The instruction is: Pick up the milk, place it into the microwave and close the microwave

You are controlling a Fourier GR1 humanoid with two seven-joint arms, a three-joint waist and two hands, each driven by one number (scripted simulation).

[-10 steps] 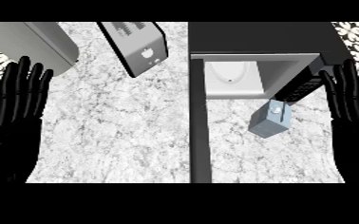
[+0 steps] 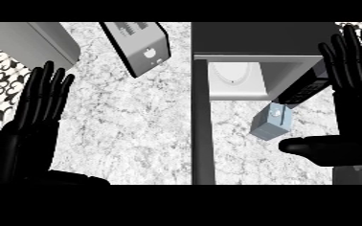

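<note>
One pale-blue milk [image 2: 271, 123] carton stands between two open, empty robot hands

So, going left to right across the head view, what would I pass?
Black left hand → silver box-shaped toaster → open microwave's white interior → pale blue milk carton → black right hand.

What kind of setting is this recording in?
Most likely a kitchen counter. A marbled countertop carries a microwave with its door open and a white plate inside, a toaster to its left, and a small milk carton in front of the opening.
</note>
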